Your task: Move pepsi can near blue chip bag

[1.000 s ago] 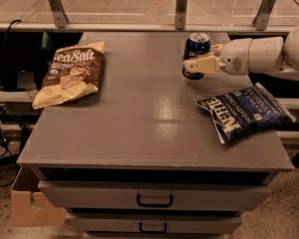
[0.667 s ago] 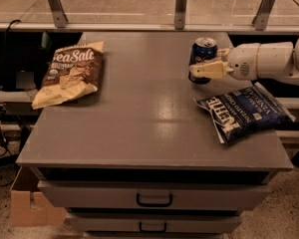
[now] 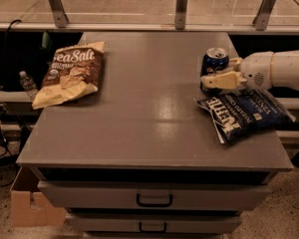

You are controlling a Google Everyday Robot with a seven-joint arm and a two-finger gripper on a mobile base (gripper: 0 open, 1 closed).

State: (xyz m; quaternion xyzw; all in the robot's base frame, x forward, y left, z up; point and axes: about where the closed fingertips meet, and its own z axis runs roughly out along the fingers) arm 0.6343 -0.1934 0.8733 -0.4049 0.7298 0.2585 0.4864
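The pepsi can (image 3: 215, 61), dark blue with a silver top, is upright at the right side of the grey table (image 3: 139, 128). My gripper (image 3: 223, 71) comes in from the right on a white arm and is opening around the can, with one tan finger (image 3: 219, 79) across its front. The blue chip bag (image 3: 246, 112), navy with white "KETTLE" lettering, lies flat just in front of and to the right of the can, almost touching it. I cannot tell whether the can's base rests on the table.
A brown and tan "Sea Salt" bag (image 3: 72, 71) lies at the table's left side. A water bottle (image 3: 27, 83) stands off the table to the left. A cardboard box (image 3: 32, 203) sits on the floor at front left. Drawers (image 3: 154, 199) are under the tabletop; metal posts line the back.
My gripper has carried the pepsi can toward the front and right, from the back right of the table to right beside the blue chip bag.
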